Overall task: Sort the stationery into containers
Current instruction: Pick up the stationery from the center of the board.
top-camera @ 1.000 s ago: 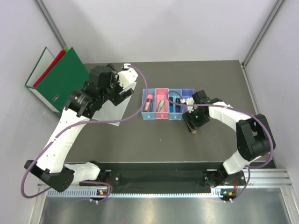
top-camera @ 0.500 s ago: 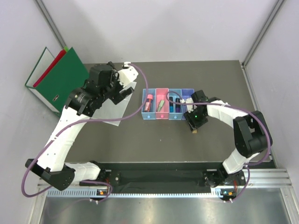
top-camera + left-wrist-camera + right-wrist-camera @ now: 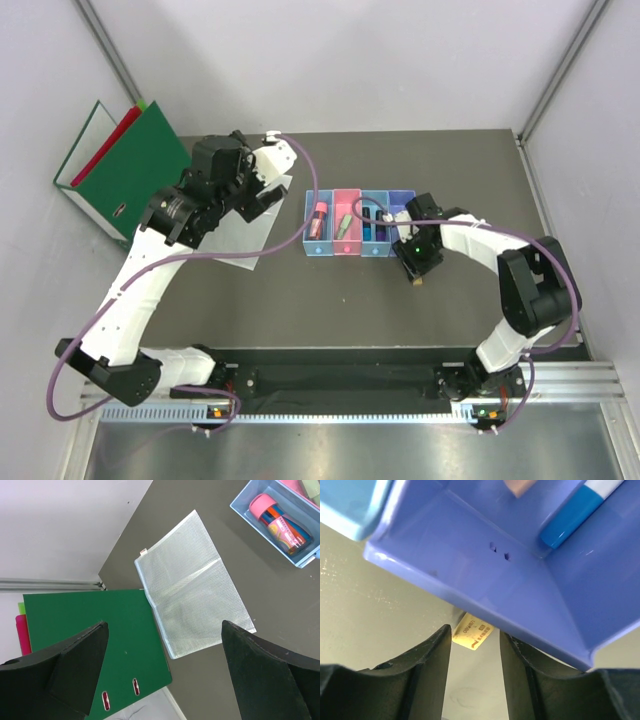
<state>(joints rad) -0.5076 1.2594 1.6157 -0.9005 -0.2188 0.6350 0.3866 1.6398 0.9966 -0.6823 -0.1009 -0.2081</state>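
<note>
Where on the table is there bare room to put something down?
Free: the wide strip of table between the bins and its near edge, and the strip behind the bins. Crowded: at the purple bin, with right gripper and tan block.

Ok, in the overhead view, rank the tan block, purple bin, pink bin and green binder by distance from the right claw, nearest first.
1. tan block, at the tips of the right claw
2. purple bin, just beyond, right end of the row
3. pink bin, further left in the row
4. green binder, far left, by the wall
</note>
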